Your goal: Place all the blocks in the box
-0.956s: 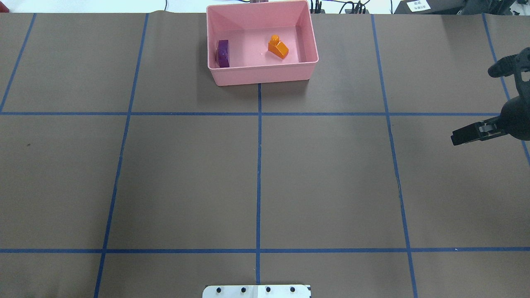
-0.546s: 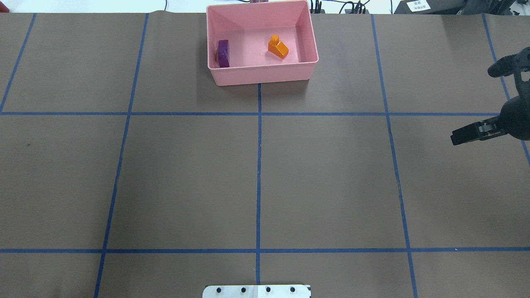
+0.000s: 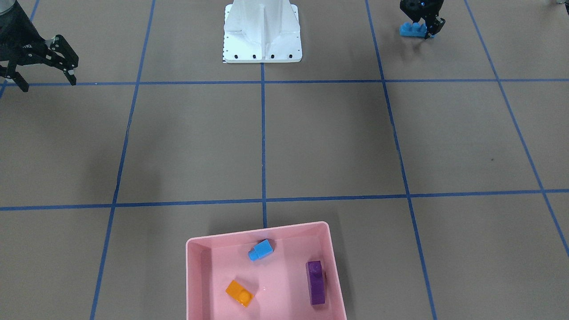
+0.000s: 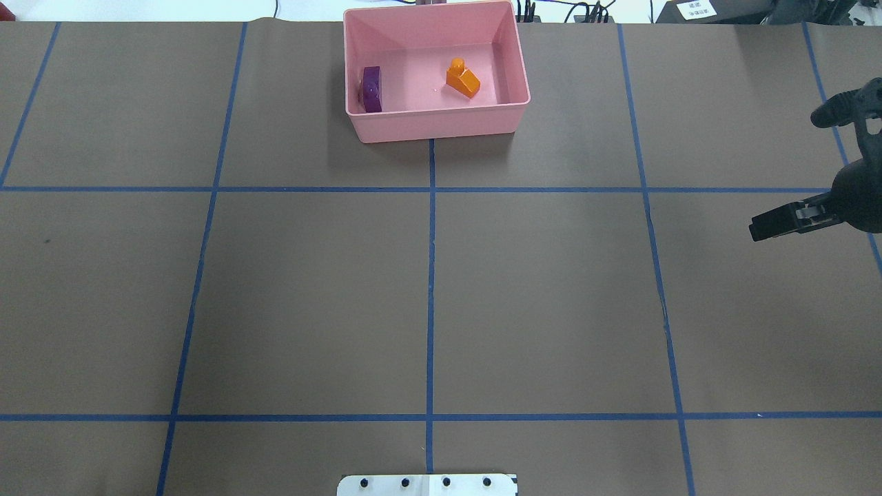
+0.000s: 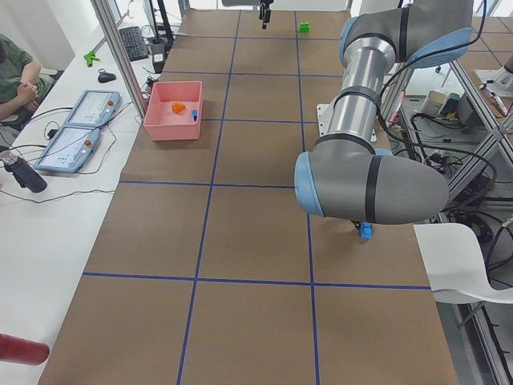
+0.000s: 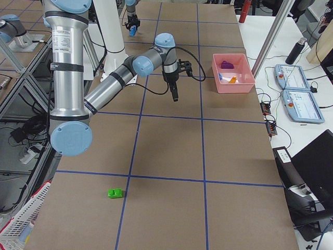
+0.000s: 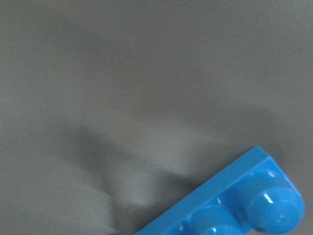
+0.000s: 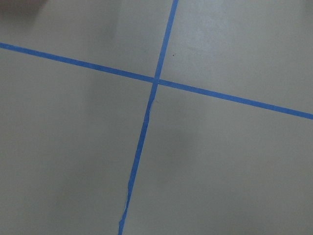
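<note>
The pink box [image 3: 192, 275] stands at the table's far middle [image 4: 434, 127]. In it lie the orange brick [image 3: 240, 293], the small blue brick [image 3: 261, 250] and the purple brick [image 3: 315, 282]. My left gripper [image 3: 424, 26] is closing on one end of the long blue brick [image 3: 410, 30], low over the table near my base; the brick fills the left wrist view's corner [image 7: 234, 205]. My right gripper [image 3: 48, 84] is open and empty, out at the table's right side [image 4: 792, 172]. The green brick [image 6: 116, 193] lies alone at the table's right end.
The white robot base [image 3: 262, 33] stands at the table's near middle edge [image 4: 427, 484]. Blue tape lines divide the brown table. A side table with two tablets [image 5: 80, 120] and a seated person runs along the far edge.
</note>
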You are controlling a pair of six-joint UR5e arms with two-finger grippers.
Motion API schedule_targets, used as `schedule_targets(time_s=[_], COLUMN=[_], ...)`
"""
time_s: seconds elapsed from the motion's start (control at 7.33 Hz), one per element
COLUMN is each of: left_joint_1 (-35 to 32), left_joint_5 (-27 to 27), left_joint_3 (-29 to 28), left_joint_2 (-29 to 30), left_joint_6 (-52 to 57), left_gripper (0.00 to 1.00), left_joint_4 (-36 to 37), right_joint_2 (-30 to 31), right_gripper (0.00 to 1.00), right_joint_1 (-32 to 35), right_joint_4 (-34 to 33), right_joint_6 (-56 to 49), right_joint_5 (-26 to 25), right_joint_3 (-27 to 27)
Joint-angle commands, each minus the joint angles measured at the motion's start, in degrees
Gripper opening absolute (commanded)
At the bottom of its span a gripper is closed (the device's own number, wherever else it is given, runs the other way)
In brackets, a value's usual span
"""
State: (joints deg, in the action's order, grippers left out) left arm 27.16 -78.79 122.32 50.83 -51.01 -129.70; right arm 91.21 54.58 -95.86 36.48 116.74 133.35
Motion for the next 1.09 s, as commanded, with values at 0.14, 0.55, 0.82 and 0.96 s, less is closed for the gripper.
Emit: schedule_targets(time_s=[0.14,0.55,0.82,0.96], left_joint_1=[-0.09,-4.02,-5.44,-9.36], left_joint_5=[-0.14,-0.58,-0.67,-1.54], left_joint_3=[2.65,8.87,9.96,10.13], left_joint_2=[-0.29,0.06,6.87,10.22], left_joint_6=[-4.45,-6.71,-24.33,-25.62], left_gripper=[0.0,0.0,0.0,0.0], left_joint_4=[-0.11,-0.2,-0.2,-0.11], right_joint_2=[-0.16,-0.16,-0.16,-0.16], right_gripper=[0.99,0.99,0.99,0.99], right_joint_1=[0.0,-0.09,0.0,0.0], right_joint_4=[-0.03,0.06,0.06,0.06], right_joint_6=[-0.01,-0.01,-0.01,-0.01], right_joint_5=[0.07,0.15,0.15,0.15], right_joint_3=[-0.1,-0.37,-0.46,-0.54])
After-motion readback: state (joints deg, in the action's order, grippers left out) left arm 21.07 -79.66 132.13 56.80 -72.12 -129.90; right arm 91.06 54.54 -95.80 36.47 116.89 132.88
